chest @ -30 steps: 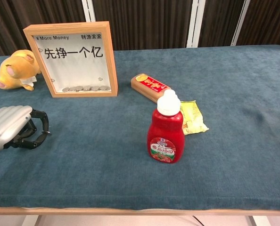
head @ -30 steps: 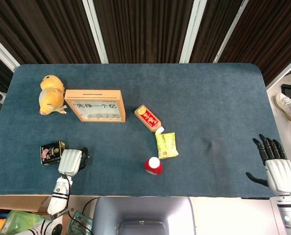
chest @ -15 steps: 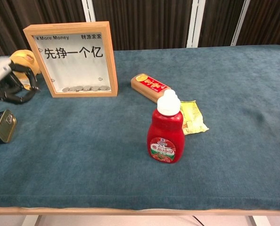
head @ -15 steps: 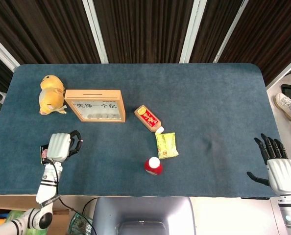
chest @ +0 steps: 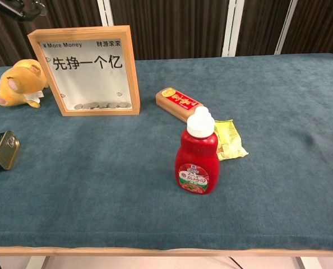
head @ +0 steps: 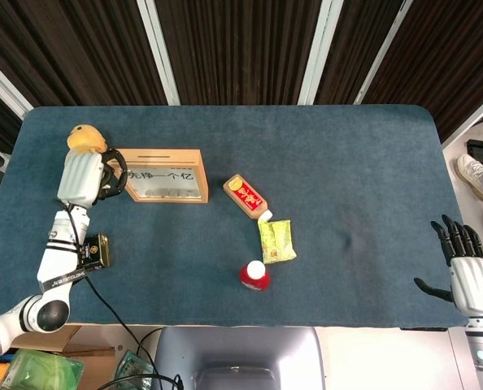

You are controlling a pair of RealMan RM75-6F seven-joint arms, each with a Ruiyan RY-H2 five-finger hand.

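1. Head view, upper left of frame: your left hand (head: 84, 177) hangs over the yellow plush toy (head: 82, 139), which lies at the left end of the wooden-framed coin box with a glass front (head: 162, 174). The hand covers most of the plush, so only its top shows.
2. Fingers curl downward toward the frame's left edge; you cannot tell whether they touch or clamp anything.
3. Chest view: the plush (chest: 18, 83) lies bare on the blue cloth table (chest: 278, 101), no fingers on it, so the hand likely sits raised above it.
4. Lower left: a small black-and-gold tin (head: 92, 251) lies on its side beneath your forearm, untouched.
5. Lower right corner: your right hand (head: 472, 276) rests off the table edge, fingers spread, holding nothing.
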